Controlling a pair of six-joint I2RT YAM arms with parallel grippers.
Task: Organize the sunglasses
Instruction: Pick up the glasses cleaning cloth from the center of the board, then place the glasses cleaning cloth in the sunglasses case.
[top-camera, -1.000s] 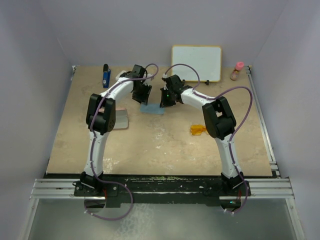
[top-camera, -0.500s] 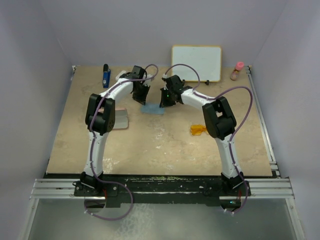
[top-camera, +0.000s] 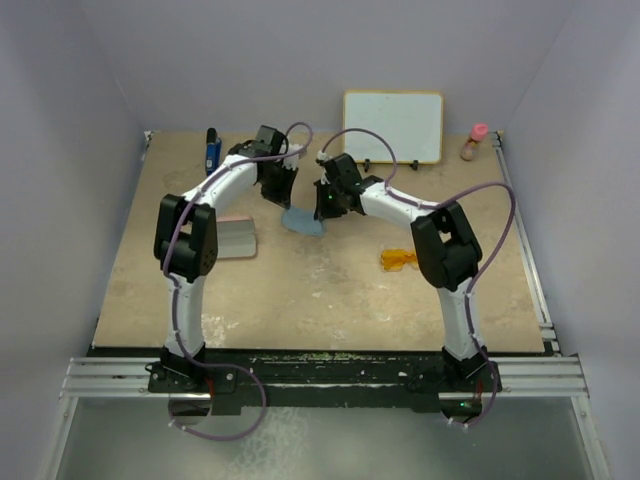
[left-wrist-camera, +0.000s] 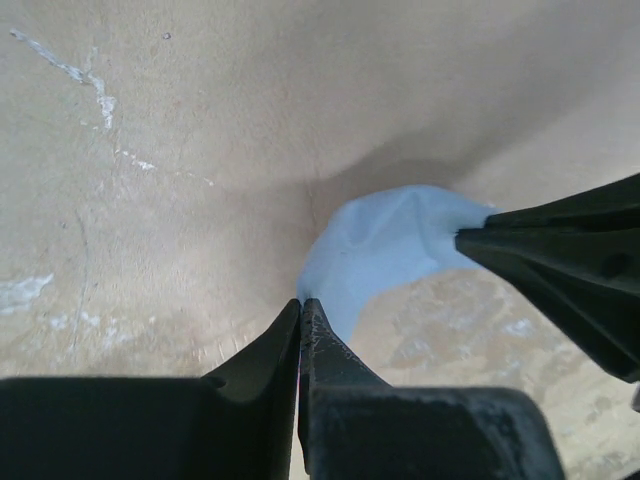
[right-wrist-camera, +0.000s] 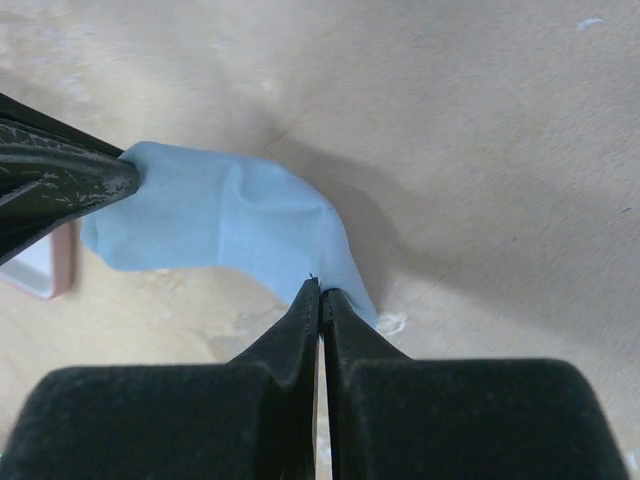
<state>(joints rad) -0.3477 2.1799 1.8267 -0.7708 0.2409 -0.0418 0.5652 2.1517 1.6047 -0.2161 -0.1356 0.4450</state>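
I am holding the left gripper (left-wrist-camera: 301, 303) pinched tight on one corner of the light blue cloth (left-wrist-camera: 385, 250), its two black fingers meeting with no gap. The right gripper (right-wrist-camera: 320, 285) is pinching the opposite corner the same way, jaws pressed together on the fabric. Between them the cloth is sagging a little above the table (top-camera: 300, 290) and casting a shadow on the tan surface. Both grippers are working near the far middle of the table. The sunglasses (top-camera: 397, 261), amber-orange, are lying on the table on my right side, nearer to me than the right gripper and well apart from it, beside the right arm's elbow. Neither gripper is touching them. The pink case (top-camera: 232, 238) is lying on the left, beside the left arm. A whiteboard (top-camera: 393, 125) is leaning against the back wall.
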